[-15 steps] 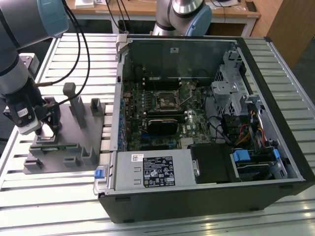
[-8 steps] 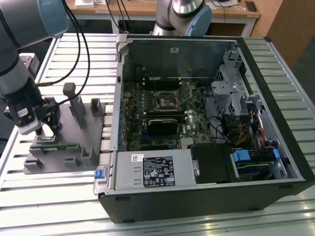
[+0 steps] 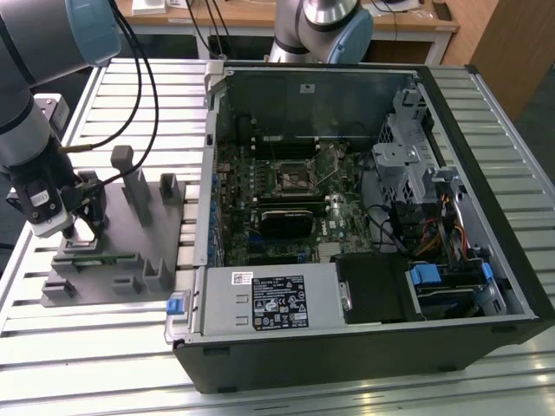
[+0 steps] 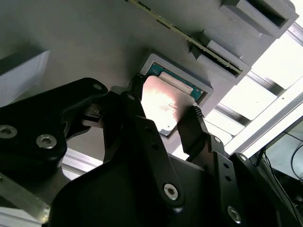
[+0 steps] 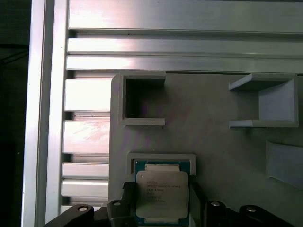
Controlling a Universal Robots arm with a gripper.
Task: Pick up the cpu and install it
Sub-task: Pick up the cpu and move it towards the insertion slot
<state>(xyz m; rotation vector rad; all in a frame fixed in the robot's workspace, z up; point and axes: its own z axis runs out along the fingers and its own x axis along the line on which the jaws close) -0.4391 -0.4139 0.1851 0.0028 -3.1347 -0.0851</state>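
The cpu [image 5: 162, 193] is a thin square chip with a shiny silver top [image 4: 163, 106] and a green rim. It sits at a shallow grey pocket [image 5: 163, 158] of the grey fixture plate [image 3: 130, 230]. My gripper [image 5: 161, 189] is low over the plate at the exterior view's left [image 3: 78, 227]. Its two black fingers [image 4: 135, 94] press on opposite edges of the cpu, so it is shut on the chip. I cannot tell whether the chip is lifted clear of the pocket. The black-framed motherboard socket [image 3: 293, 179] lies inside the open computer case.
A long green memory stick [image 3: 100, 257] stands on edge in the fixture next to the pocket. Grey upright holders [image 3: 130, 182] rise from the plate near the gripper. The open case [image 3: 364, 199] fills the exterior view's right, with a second arm's base [image 3: 325, 26] behind it.
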